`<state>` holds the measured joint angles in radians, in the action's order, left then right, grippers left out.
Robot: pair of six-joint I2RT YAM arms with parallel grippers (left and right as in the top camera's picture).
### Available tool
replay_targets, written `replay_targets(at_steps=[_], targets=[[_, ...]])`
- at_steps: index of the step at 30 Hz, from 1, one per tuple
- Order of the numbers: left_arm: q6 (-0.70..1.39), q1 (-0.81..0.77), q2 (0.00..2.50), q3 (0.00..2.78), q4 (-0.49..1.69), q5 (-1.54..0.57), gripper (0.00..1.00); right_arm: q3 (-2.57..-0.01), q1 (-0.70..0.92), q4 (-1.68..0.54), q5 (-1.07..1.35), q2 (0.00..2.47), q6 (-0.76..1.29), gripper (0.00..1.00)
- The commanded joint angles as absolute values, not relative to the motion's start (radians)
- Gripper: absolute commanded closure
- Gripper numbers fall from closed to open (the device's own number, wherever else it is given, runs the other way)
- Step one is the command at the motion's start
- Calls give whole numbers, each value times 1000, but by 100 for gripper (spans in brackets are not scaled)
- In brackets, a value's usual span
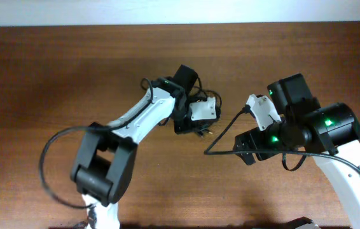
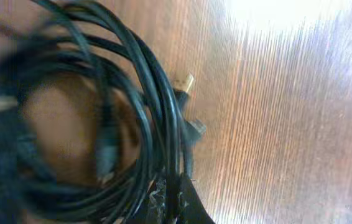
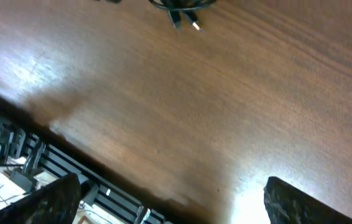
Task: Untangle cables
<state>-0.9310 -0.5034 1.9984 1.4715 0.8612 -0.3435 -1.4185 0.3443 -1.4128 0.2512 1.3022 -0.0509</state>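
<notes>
The cables (image 2: 157, 106) are thin black cords in a coiled bundle that fills the left half of the left wrist view, with two metal-tipped plug ends (image 2: 188, 83) poking out on the right side. My left gripper (image 2: 171, 205) is shut on strands at the bundle's lower edge. In the overhead view the left gripper (image 1: 191, 126) covers most of the bundle at the table's middle, and only plug ends and some loops show. My right gripper (image 3: 173, 199) is open and empty, away from the cables (image 3: 179, 9). It is at the right in the overhead view (image 1: 247, 147).
The wooden table (image 1: 53, 76) carries everything. Its edge, with a dark rail and clutter beyond (image 3: 14, 155), shows at lower left in the right wrist view. A thin black arm cable (image 1: 221, 137) hangs from the right wrist. The left arm's thick cable (image 1: 46, 159) loops at left.
</notes>
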Motion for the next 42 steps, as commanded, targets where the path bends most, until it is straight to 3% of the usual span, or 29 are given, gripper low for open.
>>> replay_targets(at_steps=[1, 5, 11, 14, 18, 22, 23, 24, 25, 32, 34, 36, 42], targets=[[-881, -502, 1731, 1557, 854, -352, 100, -1402, 353, -1378, 250, 1303, -43, 7], [-865, -501, 1624, 1557, 854, -334, 100, -1364, 353, -1278, 250, 1327, -44, 8], [-772, -501, 1533, 1557, 850, 106, 100, -1361, 353, -985, 142, 1436, -43, 9], [-763, -501, 1359, 1557, 828, 102, 100, -1361, 353, -951, 136, 1514, -43, 16], [-748, -501, 1309, 1557, 874, 93, 100, -1361, 352, -914, 125, 1630, -5, 16], [-729, -501, 1332, 1557, 903, 74, 100, -1361, 353, -870, 262, 1705, 10, 16], [-729, -501, 1332, 1557, 902, 71, 83, -1361, 352, -871, 272, 1705, 9, 7], [-729, -501, 1332, 1557, 902, 72, 11, -1361, 353, -870, 301, 1705, 8, 1], [-729, -501, 1331, 1557, 899, 72, 2, -1361, 353, -858, 359, 1705, 7, 1], [-619, -501, 1243, 1557, 821, 446, 1, -1361, 455, -690, 434, 1810, 62, 1], [-601, -501, 1196, 1557, 832, 446, 1, -1361, 477, -680, 432, 1839, 61, 3], [-539, -501, 1156, 1557, 876, 441, 1, -1361, 480, -688, 395, 1851, 57, 17], [-501, -501, 1151, 1557, 949, 269, 1, -1324, 481, -711, 340, 1981, 61, 20]])
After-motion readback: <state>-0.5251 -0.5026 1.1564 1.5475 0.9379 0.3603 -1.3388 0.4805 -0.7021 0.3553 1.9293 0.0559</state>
